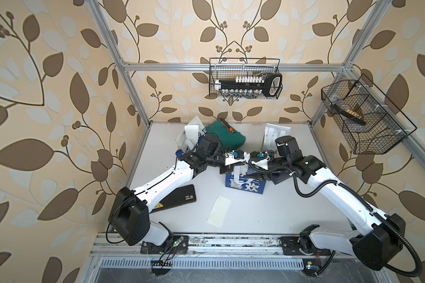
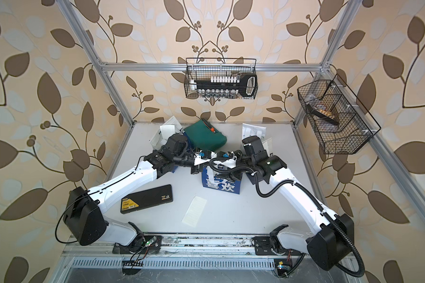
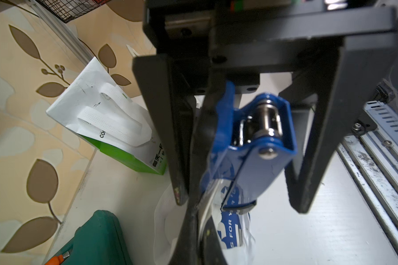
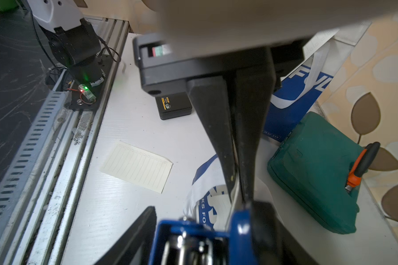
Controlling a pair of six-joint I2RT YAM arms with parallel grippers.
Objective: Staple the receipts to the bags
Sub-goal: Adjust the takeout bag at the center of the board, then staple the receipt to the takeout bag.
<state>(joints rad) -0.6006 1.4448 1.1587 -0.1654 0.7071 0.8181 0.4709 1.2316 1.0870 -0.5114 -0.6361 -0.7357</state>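
Two grippers meet over the navy bag (image 1: 245,187) standing mid-table. The left gripper (image 4: 238,197) has its fingers (image 4: 218,137) pressed fully together on a thin white receipt (image 1: 237,172), which hangs from the bag's top edge down its near face. Whether the bag's rim is caught in that pinch too cannot be told. The right gripper (image 3: 239,199) holds a blue stapler (image 3: 257,142) between widely parted fingers (image 3: 166,137). The stapler's nose sits at the bag's top edge, just beside the left fingertips and the pinched slip. A second receipt (image 1: 219,212) lies flat on the table (image 1: 292,208) just near of the bag, apart from both grippers. A green-and-white bag (image 1: 276,132) stands at the far right.
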